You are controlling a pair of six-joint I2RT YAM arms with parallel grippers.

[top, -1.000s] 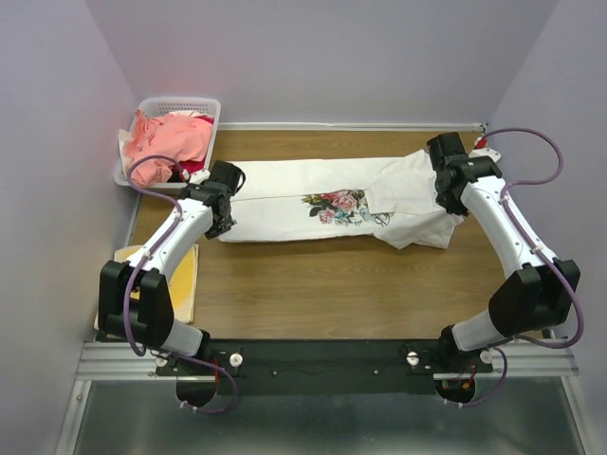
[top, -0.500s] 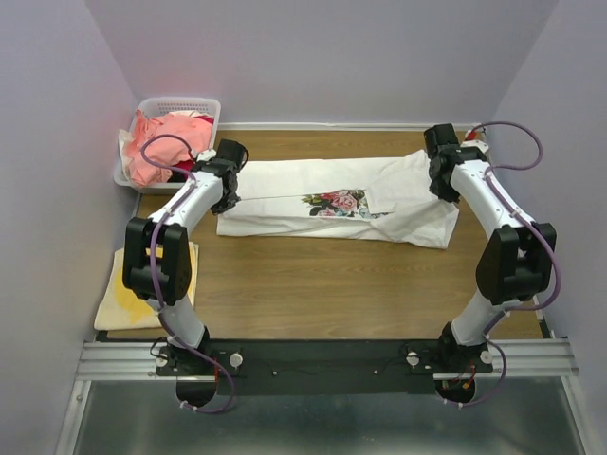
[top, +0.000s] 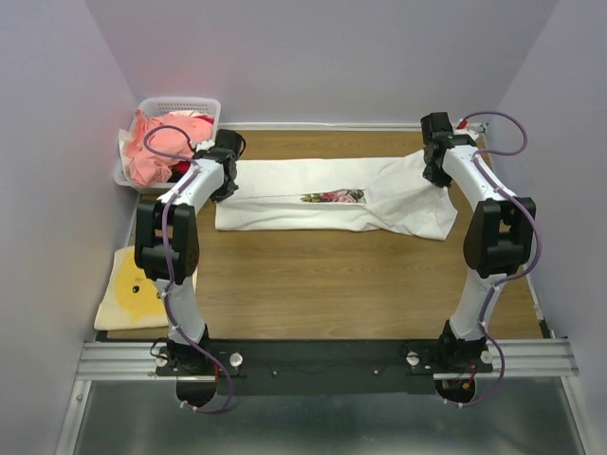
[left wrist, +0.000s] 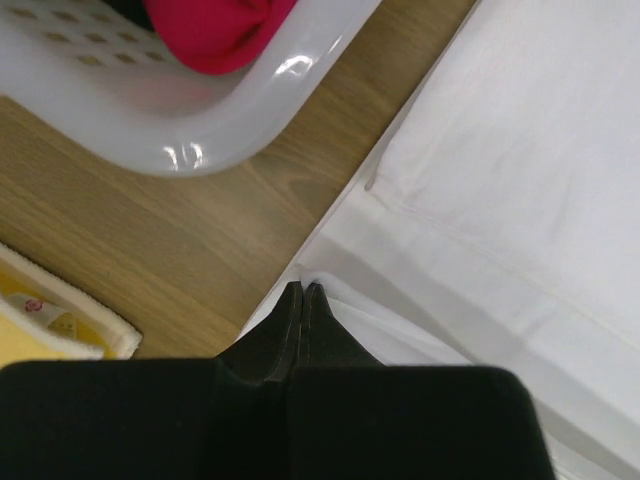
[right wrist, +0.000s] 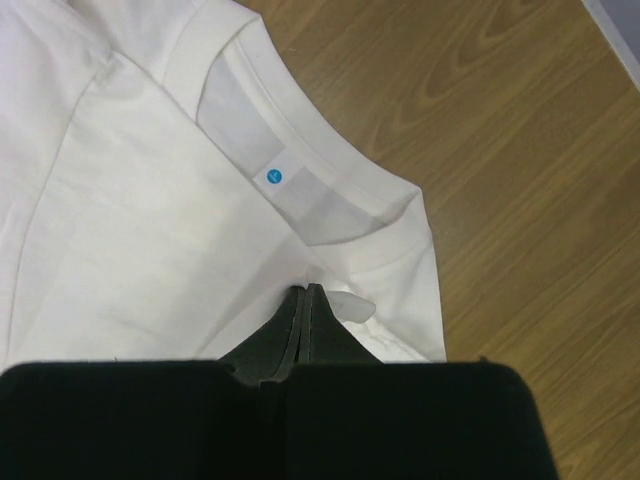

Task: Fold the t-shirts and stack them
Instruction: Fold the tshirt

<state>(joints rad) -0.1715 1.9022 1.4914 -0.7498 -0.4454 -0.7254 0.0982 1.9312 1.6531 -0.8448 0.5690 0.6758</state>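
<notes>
Left gripper (left wrist: 302, 289) has its two black fingers pressed together on the hem end of the white t-shirt (top: 313, 210), with a thin edge of cloth pinched at their tips just above the wooden table (top: 332, 275). Across the table, the right gripper (right wrist: 305, 290) is likewise clamped on the shirt, its closed tips biting into the fabric just below the collar (right wrist: 330, 112); a small round blue label (right wrist: 274, 177) sits inside the neckband. The shirt lies stretched as a long band across the far half of the table between the two arms, hem toward the left and neck toward the right. It is doubled lengthwise, so only a narrow strip of the floral print (top: 334, 196) shows along the fold line. The sleeve end on the right spreads wider and is rumpled. At the far left corner stands a white lattice basket (top: 180, 102), near the shirt's hem but apart from it, holding salmon-pink garments (top: 156, 137) and a red garment (left wrist: 215, 25). A yellow cloth (top: 133, 294) lies flat at the table's near left edge.
</notes>
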